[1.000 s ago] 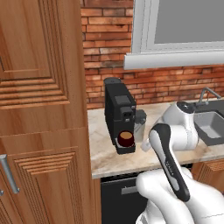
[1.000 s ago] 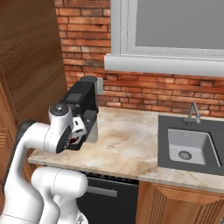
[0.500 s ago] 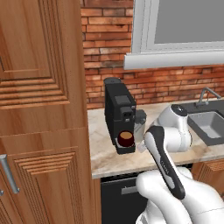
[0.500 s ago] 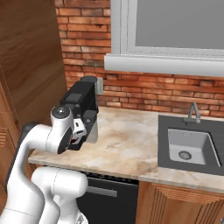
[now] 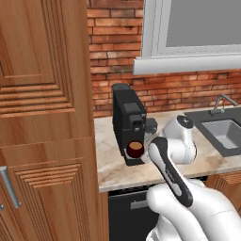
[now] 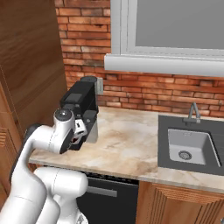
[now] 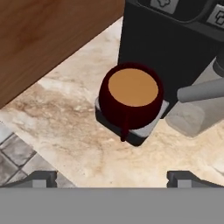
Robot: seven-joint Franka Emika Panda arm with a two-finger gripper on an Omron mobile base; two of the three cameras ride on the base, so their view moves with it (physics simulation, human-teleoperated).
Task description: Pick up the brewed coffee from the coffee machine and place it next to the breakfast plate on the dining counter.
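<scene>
brewed coffee [image 7: 131, 98] upright on coffee machine [image 7: 175, 48] tray, handle facing pincer [image 7: 112, 177].

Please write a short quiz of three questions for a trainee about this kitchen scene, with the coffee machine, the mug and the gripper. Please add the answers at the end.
1. True or false: the gripper is closed around the mug.
2. On what does the mug stand? A) the sink B) the small tray at the foot of the coffee machine C) the bare worktop
3. In the hand view, the mug's handle points toward the ____ of the picture.

Key:
1. False. The jaws are open and the mug is apart from them.
2. B
3. bottom, toward the gripper
</scene>
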